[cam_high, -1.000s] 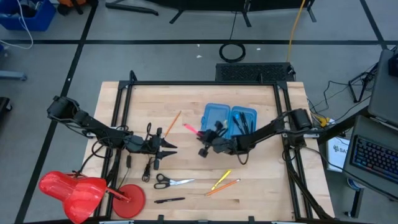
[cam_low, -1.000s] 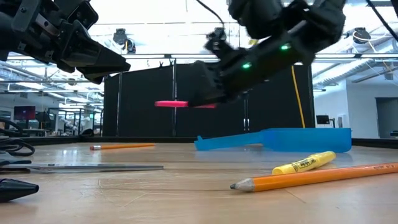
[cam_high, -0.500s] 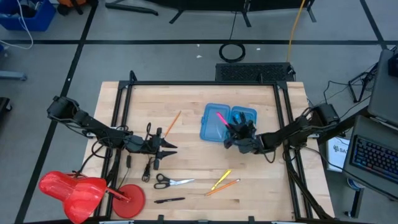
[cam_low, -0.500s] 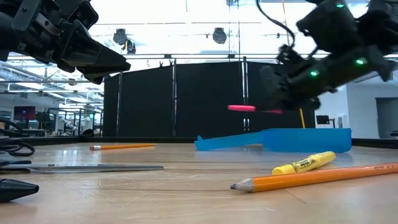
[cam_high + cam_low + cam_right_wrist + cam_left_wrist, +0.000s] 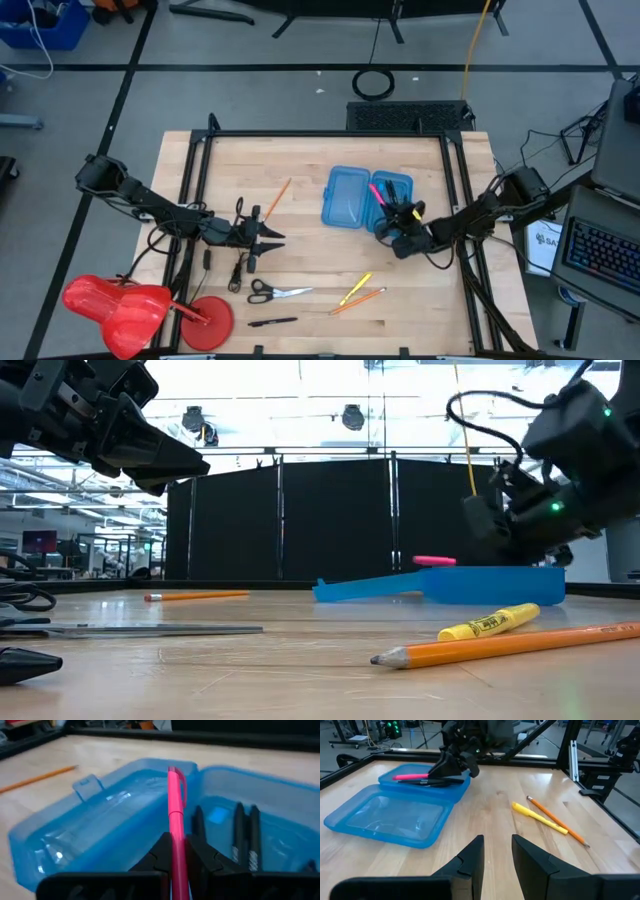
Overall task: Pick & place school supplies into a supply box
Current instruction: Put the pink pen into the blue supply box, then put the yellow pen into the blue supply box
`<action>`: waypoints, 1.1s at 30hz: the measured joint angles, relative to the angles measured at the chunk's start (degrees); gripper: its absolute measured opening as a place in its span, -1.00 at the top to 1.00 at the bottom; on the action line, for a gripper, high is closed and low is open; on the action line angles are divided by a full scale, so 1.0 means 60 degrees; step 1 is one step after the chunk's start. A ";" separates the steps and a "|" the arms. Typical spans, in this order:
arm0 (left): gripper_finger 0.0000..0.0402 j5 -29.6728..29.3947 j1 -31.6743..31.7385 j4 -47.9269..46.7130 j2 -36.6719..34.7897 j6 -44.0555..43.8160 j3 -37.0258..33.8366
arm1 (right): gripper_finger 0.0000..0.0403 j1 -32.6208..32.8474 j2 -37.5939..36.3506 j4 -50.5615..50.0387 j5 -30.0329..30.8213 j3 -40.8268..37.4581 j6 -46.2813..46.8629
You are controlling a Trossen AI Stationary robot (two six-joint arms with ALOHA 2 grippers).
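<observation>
The blue supply box (image 5: pixel 450 584) lies open and low on the worktop (image 5: pixel 250 670). A pink marker (image 5: pixel 435 561) hangs level just above it — held at one end by the right pincer (image 5: pixel 480 550). Nearer lie a yellow marker (image 5: pixel 490 623), an orange pencil (image 5: pixel 510 643) and scissors (image 5: pixel 130 629); the left pincer (image 5: pixel 150 455) hovers high.
</observation>
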 joint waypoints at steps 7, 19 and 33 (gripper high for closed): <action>0.48 0.0000 0.0000 0.0004 0.0000 -0.0004 -0.0002 | 0.90 0.0004 0.0000 -0.1749 0.0149 -0.0007 0.1703; 0.48 0.0000 -0.0004 0.0015 0.0000 -0.0018 -0.0003 | 0.42 -0.0146 0.0004 -0.1922 -0.0310 -0.0007 0.2121; 0.48 0.0000 -0.0003 0.0015 0.0000 -0.0015 0.0000 | 0.35 -0.0064 0.0007 0.3614 -0.0534 -0.0007 -0.3777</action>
